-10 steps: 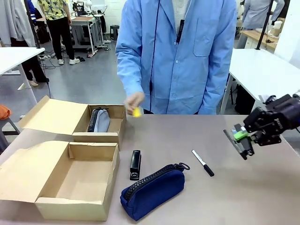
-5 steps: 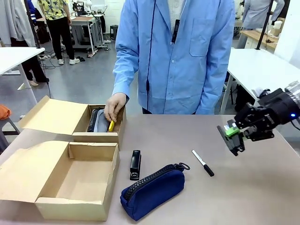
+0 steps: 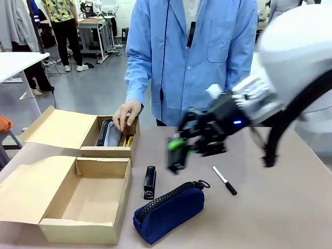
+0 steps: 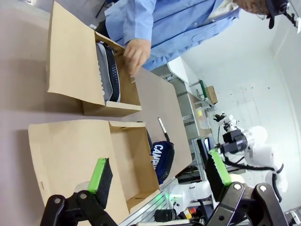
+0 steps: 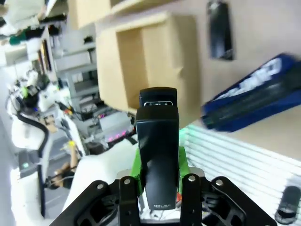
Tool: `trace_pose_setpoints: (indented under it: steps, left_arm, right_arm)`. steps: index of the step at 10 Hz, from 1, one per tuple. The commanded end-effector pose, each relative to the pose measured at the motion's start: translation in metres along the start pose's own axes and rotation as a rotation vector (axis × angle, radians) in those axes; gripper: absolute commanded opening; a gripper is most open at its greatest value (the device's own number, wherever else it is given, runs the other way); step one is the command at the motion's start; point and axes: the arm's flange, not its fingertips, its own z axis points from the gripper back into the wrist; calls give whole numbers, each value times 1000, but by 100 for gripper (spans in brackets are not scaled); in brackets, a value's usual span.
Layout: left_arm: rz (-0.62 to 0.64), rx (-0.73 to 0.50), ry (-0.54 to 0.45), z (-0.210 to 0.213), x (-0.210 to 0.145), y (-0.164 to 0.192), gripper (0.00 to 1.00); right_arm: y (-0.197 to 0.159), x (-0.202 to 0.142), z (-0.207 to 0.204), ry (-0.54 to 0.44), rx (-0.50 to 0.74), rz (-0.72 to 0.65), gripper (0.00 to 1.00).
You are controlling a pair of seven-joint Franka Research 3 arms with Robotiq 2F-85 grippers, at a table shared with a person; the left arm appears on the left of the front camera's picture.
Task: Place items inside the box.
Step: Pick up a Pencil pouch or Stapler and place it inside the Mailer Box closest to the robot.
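Black item (image 5: 157, 141) clamped in right gripper (image 3: 175, 154), midair

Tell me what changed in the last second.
The right gripper, shut on a black object, swung from the table's right side to the middle. The person's hand put the yellow utility knife into the far box. The stapler, blue pouch and marker stayed put.

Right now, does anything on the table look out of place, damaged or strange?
Nothing stands out. The stapler, the blue pouch and the marker lie flat on the table, with no damage that I can see. The near box and the far box stand open and upright. The right gripper holds a black oblong thing over the table.
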Motion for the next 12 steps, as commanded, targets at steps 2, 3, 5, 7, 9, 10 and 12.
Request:
trace_pose_setpoints:
  steps: [2,3,5,7,9,10,12]
  left_arm:
    - [-19,-18,-15,-1,0,-1,100]
    - [-19,-18,-15,-1,0,-1,100]
    - [-19,-18,-15,-1,0,-1,100]
    - [-19,-18,-15,-1,0,-1,100]
    - [-19,-18,-15,-1,0,-1,100]
    - [-19,-18,-15,-1,0,-1,100]
    - [-19,-18,-15,-1,0,-1,100]
  right_arm:
    - [52,-29,-122,-5,18,75,32]
    - [49,-34,-139,0,-8,75,32]
    - [42,-46,-87,47,-13,62,32]
    - [45,-51,-119,46,-16,63,32]
    - [55,-61,-133,-74,-16,78,32]
    - [68,-50,-147,-82,-41,64,32]
    - [83,-38,-168,-84,-113,73,32]
